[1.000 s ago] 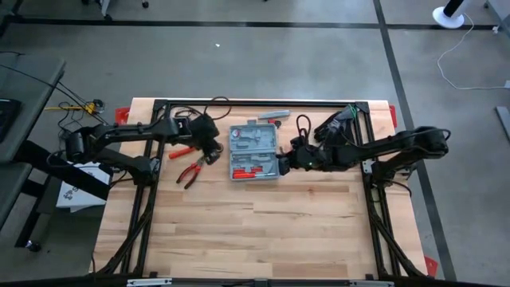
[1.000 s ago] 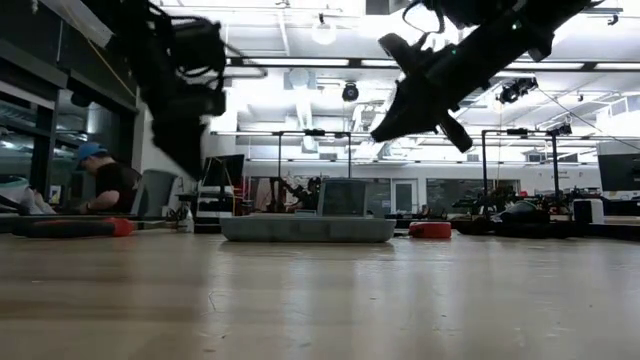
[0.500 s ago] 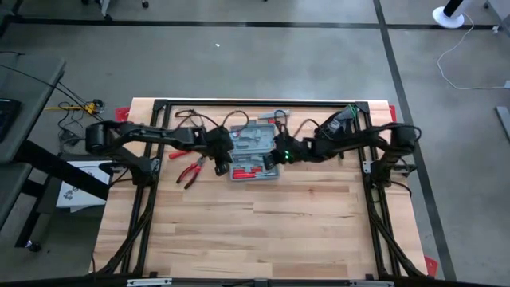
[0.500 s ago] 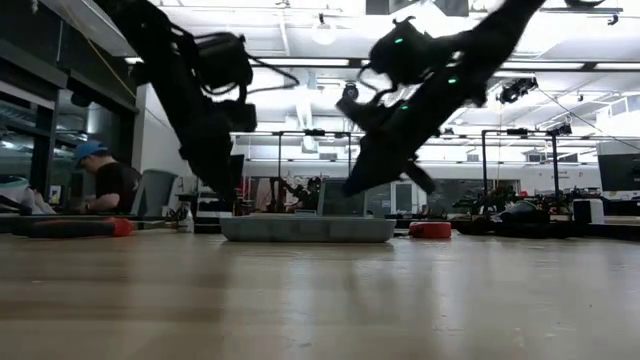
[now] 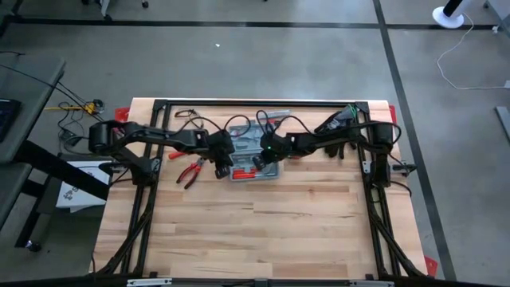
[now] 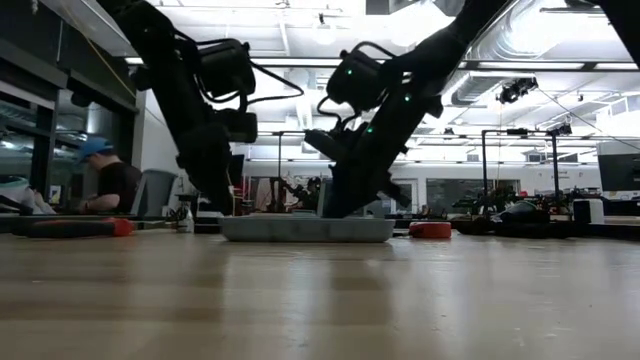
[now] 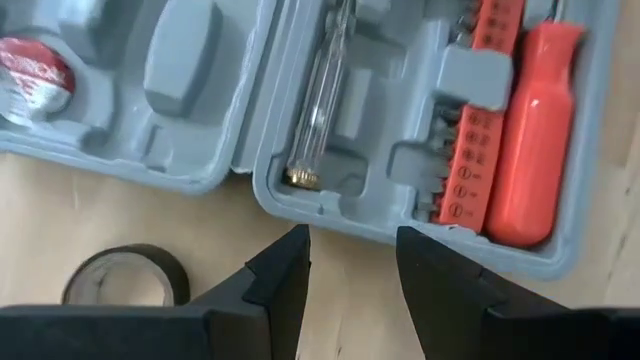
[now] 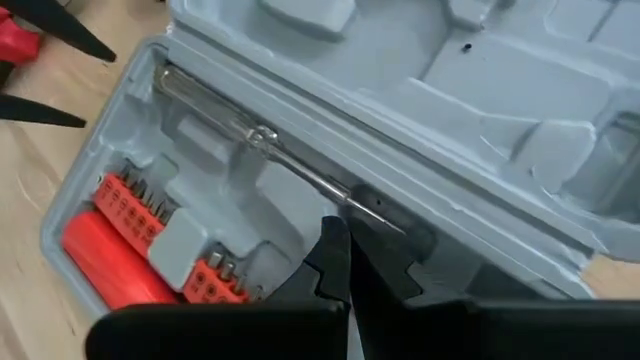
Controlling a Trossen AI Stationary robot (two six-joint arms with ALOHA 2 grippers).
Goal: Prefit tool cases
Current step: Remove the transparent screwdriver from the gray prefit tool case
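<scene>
Wooden table (image 5: 239,231) lies bare across its whole near half, while the open grey-blue tool case (image 5: 249,151) sits toward the far edge between my arms. My left gripper (image 7: 350,265) hangs just outside the case's rim, fingers apart and holding nothing. My right gripper (image 8: 345,262) is closed and empty, its tip down inside the tray by the clear-handled screwdriver (image 8: 250,135).
</scene>
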